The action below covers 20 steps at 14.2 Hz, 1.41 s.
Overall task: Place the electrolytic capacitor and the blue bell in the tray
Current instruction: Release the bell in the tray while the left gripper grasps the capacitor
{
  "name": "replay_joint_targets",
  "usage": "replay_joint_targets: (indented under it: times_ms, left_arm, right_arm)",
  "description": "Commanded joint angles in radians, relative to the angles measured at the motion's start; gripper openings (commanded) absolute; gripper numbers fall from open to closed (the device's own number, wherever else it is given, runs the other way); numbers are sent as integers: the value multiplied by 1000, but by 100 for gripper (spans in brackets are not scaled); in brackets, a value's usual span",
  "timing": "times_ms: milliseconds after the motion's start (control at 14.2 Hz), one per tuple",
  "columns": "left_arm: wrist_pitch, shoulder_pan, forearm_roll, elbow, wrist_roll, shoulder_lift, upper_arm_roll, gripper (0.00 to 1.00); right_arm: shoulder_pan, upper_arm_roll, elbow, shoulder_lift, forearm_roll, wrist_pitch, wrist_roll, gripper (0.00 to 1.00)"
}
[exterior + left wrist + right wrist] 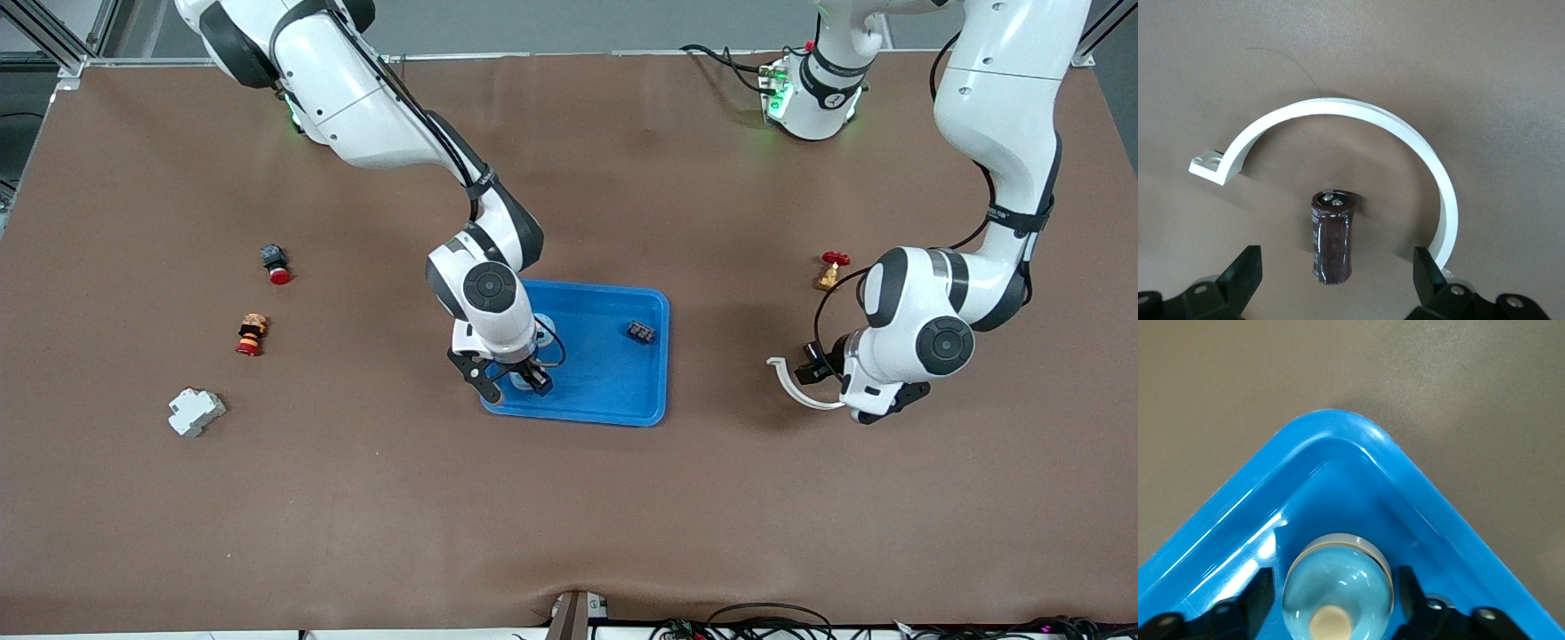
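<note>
1. While the front view is too coarse for the small parts, it fixes the layout: the tray [613, 373] sits mid-table, and the right gripper [514, 380] is low over the tray corner nearest the camera, toward the right arm's end. The left gripper [822, 378] hangs over bare table [569, 533] toward the left arm's end, beside a white curved clip [791, 384]. A small dark part [640, 332] already lies in the tray. Other small parts stay out on the table; not needed.

2. Left wrist view: electrolytic capacitor [1332, 237], a dark brown cylinder, lies on its side on the table, inside the arc of the clip and apart from it. Fingers [1238, 277] are spread, one on either side of it, not touching. Judged: light, rigid, smooth sleeve, rolls easily. Grip the mid-body across the diameter; keep off the clip.

3. Right wrist view: blue bell [1337, 583], a pale glossy dome with a cream button on top, rests inside the tray corner. Fingers [1258, 593] flank it, slightly apart from its sides, so it looks released. Judged: hard, slick, rounded; hold at the rim, not the dome.
</note>
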Motion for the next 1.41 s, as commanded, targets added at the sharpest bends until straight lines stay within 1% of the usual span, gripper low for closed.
replay_joint_targets:
  times_ms: [0,212,565,636,847,918,989,1059,1130,1201,1271,1342]
  left_arm:
    - [41,10,24,-29,-17,-11,-2,100]
    - [67,10,24,-40,-17,4,-2,100]
    - [89,4,24,-44,-17,29,-2,100]
    - [90,4,24,-46,-17,36,-2,100]
    - [101,4,24,-46,-17,44,-2,100]
    - [101,4,24,-46,-19,46,-3,90]
    - [101,4,24,-46,-19,46,-2,77]
    - [101,4,24,-46,-19,47,-2,66]
    - [101,4,24,-46,-22,46,-3,52]
    - [101,1,24,-46,-24,46,-3,37]
    - [100,1,24,-46,-24,46,-3,26]
    - [100,1,24,-46,-22,46,-3,16]
  right_arm:
    - [10,-8,36,13,-27,-17,29,100]
    - [10,-6,51,2,-21,-33,27,100]
    - [-8,-3,134,-24,-18,-218,10,100]
    - [-17,-4,139,-32,-21,-249,-19,100]
    - [-57,-6,123,-91,-14,-307,-203,100]
    - [-71,-6,125,-99,-21,-335,-233,100]
    - [-76,-9,117,-114,-32,-343,-266,100]
    - [-82,-26,96,-140,-34,-343,-308,100]
    - [-95,-37,64,-177,-34,-343,-345,100]
    - [-118,-38,17,-235,-34,-343,-394,100]
    - [-150,-37,-36,-290,-35,-344,-463,100]
    - [-190,-35,-92,-350,-35,-344,-549,100]
